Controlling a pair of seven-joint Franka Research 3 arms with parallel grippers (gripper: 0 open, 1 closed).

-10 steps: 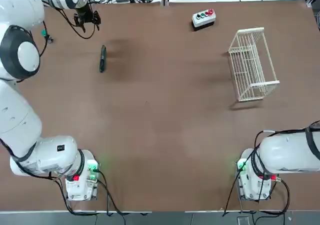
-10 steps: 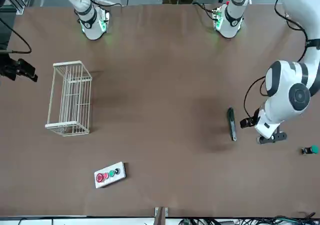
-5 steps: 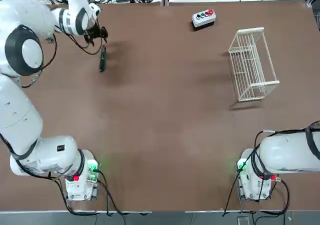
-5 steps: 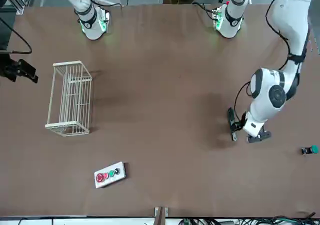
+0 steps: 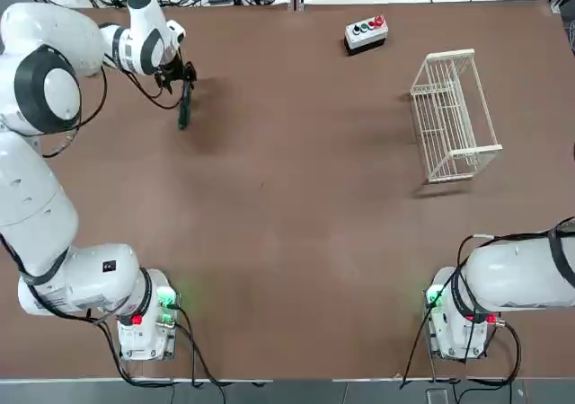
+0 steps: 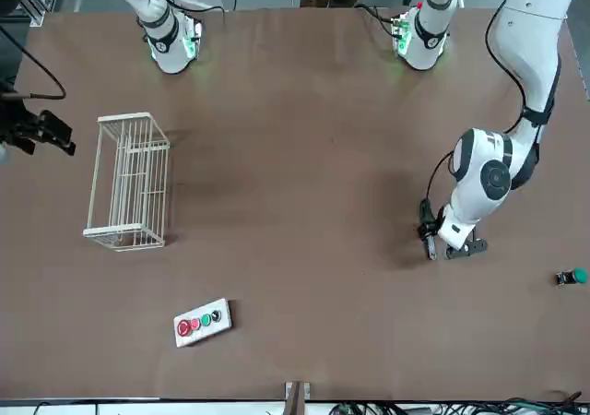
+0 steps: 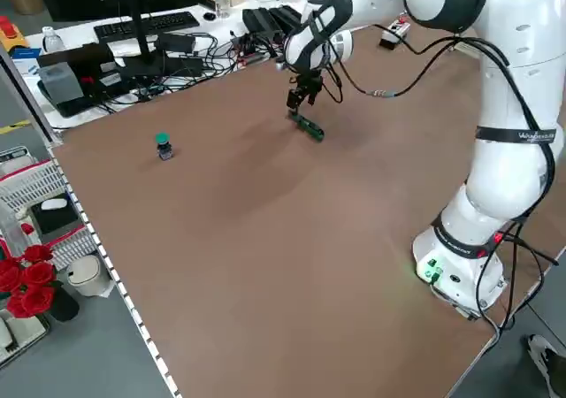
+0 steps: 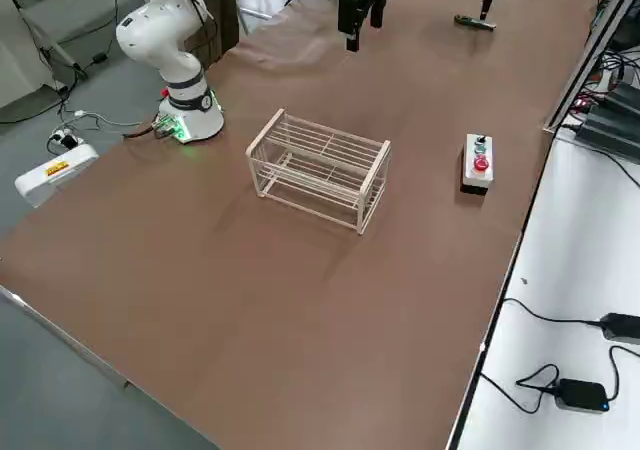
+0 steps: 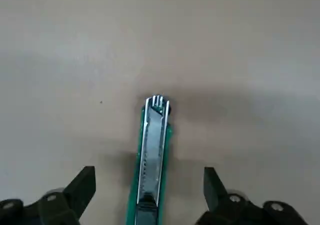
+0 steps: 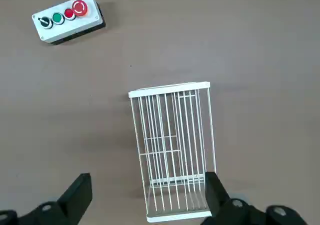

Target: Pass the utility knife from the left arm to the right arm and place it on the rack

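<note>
Left gripper open, fingers straddling the utility knife, not yet clamped. Risk: slim handle flat on table could pivot or slip if pinched off-centre.

Utility knife far left; rack far right, apparently empty.

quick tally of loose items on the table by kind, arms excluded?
utility knife: 1
rack: 1
button box: 1
small green-capped object: 1
Total: 4
</note>
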